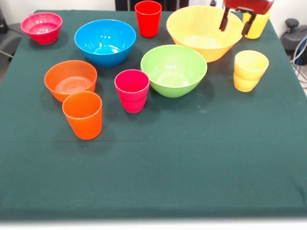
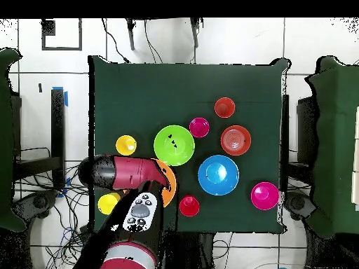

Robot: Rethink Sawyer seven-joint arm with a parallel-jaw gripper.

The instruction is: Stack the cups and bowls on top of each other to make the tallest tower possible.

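All cups and bowls stand apart on the green cloth, none stacked. At the far side are the magenta-pink bowl (image 1: 43, 27), blue bowl (image 1: 105, 42), red cup (image 1: 148, 18) and very large yellow bowl (image 1: 201, 33). Nearer are the green bowl (image 1: 173, 70), orange bowl (image 1: 70, 79), magenta-pink cup (image 1: 132, 90), orange cup (image 1: 82, 115) and a yellow cup (image 1: 249, 70). My gripper (image 1: 236, 21) hangs open and empty over the yellow bowl's right rim, with a second yellow cup (image 1: 257, 25) just behind it. In the overhead view my arm (image 2: 130, 171) covers most of the yellow bowl (image 2: 168, 183).
The cloth's near edge holds nothing in the front view. Cables and black equipment (image 1: 291, 26) lie beyond the table's right edge. In the overhead view, dark tables (image 2: 329, 140) flank the green table (image 2: 140, 84).
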